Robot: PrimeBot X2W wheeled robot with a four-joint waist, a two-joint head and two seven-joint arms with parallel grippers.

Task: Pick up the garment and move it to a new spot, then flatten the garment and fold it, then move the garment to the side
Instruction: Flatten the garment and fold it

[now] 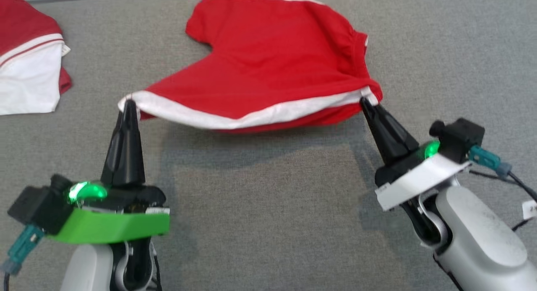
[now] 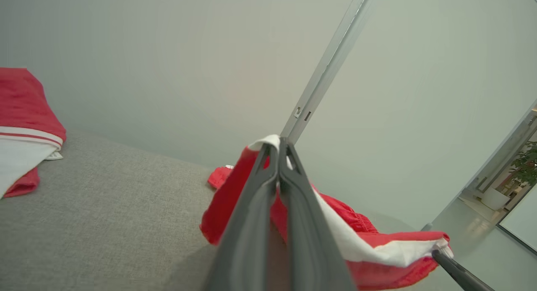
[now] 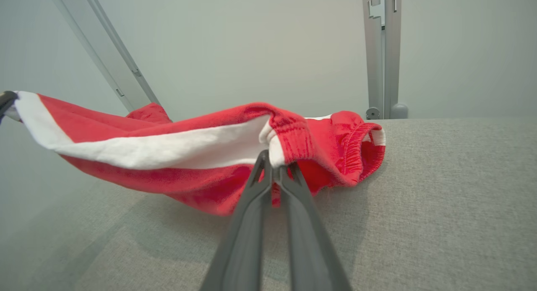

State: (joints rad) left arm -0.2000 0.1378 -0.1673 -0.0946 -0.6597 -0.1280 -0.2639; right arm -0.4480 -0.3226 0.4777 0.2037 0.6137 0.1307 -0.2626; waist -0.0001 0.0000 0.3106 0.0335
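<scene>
Because each arm pinches one end of the white-banded edge, the red garment hangs stretched between them. Its near edge is lifted off the grey table and sags in the middle, while its far part appears to rest on the surface toward twelve o'clock in the head view. The left gripper reaches up from eight o'clock, and its fingers are pressed together on the left corner of the band. The right gripper reaches in from four o'clock and is clamped the same way on the right corner, beside the gathered waistband. This two-corner hold looks meant to spread the cloth so it can be carried and laid flat. By count there are two grippers, both gripping, and two red-and-white garments: the one held, and a second garment lying well apart at ten o'clock.
</scene>
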